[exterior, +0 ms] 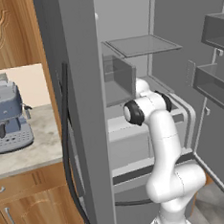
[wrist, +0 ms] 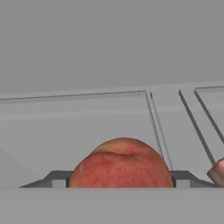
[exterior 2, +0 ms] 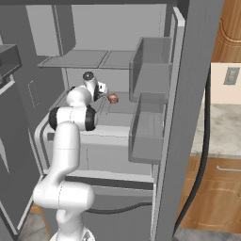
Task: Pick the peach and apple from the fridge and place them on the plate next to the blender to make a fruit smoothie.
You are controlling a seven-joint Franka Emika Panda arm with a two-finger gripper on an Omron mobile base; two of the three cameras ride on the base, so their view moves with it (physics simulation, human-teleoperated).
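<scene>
orange-pink peach (wrist: 121,166) with paler blush; grey fridge (exterior 2: 188,70) shelves.

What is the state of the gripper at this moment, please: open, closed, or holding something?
Gripper: its dark fingertips stand either side of the peach in the fridge; whether they already grip it cannot be told.

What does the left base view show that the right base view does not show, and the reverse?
Left base view: a blue-grey coffee machine on the counter beside the fridge. Right base view: a small pinkish item on a shelf near the white arm, and a wall outlet. Both: the open fridge with the arm reaching in.
</scene>
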